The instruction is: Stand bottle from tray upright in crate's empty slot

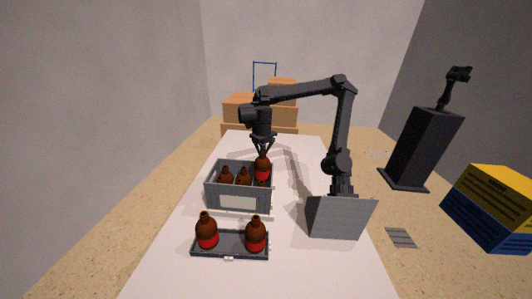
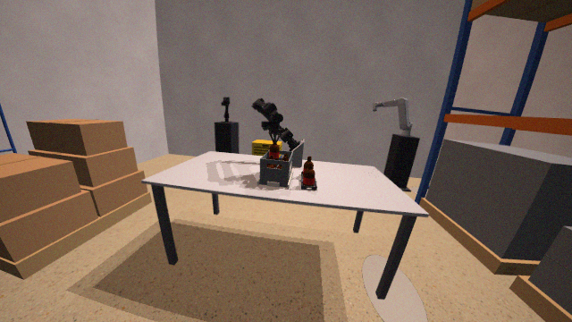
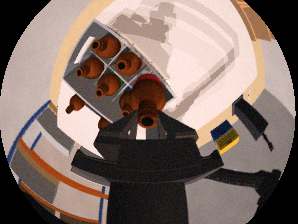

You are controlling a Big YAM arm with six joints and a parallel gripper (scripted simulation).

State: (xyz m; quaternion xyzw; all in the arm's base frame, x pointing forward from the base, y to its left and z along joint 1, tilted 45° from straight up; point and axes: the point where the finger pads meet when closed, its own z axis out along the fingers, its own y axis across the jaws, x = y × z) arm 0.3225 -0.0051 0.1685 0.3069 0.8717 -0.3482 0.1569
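My gripper [image 1: 262, 150] is shut on the neck of a brown bottle with a red label [image 1: 263, 167]. It holds the bottle upright with its lower part inside the back right slot of the grey crate [image 1: 239, 186]. The bottle stands higher than the other brown bottles [image 1: 233, 175] in the crate. In the wrist view the held bottle [image 3: 145, 99] sits at the crate's corner below my gripper [image 3: 147, 112]. The dark tray [image 1: 229, 245] near the table's front holds two more bottles, one at the left [image 1: 206, 230] and one at the right [image 1: 255, 234]. The crate [image 2: 276, 167] and the tray's bottles [image 2: 308, 173] show small in the exterior view.
The arm's grey base block [image 1: 338, 217] stands right of the crate. Cardboard boxes [image 1: 260, 111] are stacked beyond the table's far end. A black pedestal with a second robot arm [image 1: 421, 145] and a yellow and blue box [image 1: 492, 208] stand on the floor at the right.
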